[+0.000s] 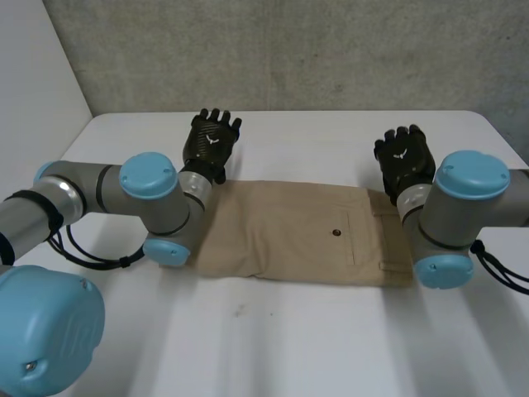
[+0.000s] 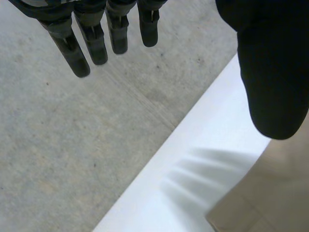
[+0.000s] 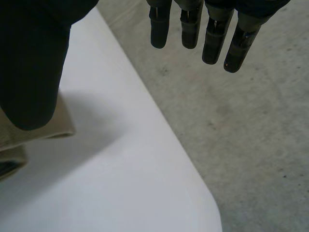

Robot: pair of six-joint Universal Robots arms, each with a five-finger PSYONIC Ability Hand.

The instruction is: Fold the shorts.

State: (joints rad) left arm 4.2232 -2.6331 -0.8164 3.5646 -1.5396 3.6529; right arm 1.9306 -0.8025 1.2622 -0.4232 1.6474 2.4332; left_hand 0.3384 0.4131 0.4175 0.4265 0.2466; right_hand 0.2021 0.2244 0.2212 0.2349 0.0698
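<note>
head view: my left hand (image 1: pixel 211 139) and right hand (image 1: pixel 403 159) hover released above opposite ends of the tan shorts (image 1: pixel 297 231).

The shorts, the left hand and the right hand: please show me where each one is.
shorts (image 1: pixel 297 231), head view, middle of the tan cloth.
left hand (image 1: pixel 211 141), head view, back of the hand.
right hand (image 1: pixel 403 161), head view, back of the hand.

Black left hand (image 1: pixel 212 139): ends a bent grey left arm with light-blue caps (image 1: pixel 149 188), fingers (image 2: pixel 91 43) straight and slightly apart, thumb (image 2: pixel 273 72) set aside. Black right hand (image 1: pixel 403 159): on the bent right arm (image 1: pixel 464 207), fingers (image 3: pixel 212 41) likewise straight.
</note>
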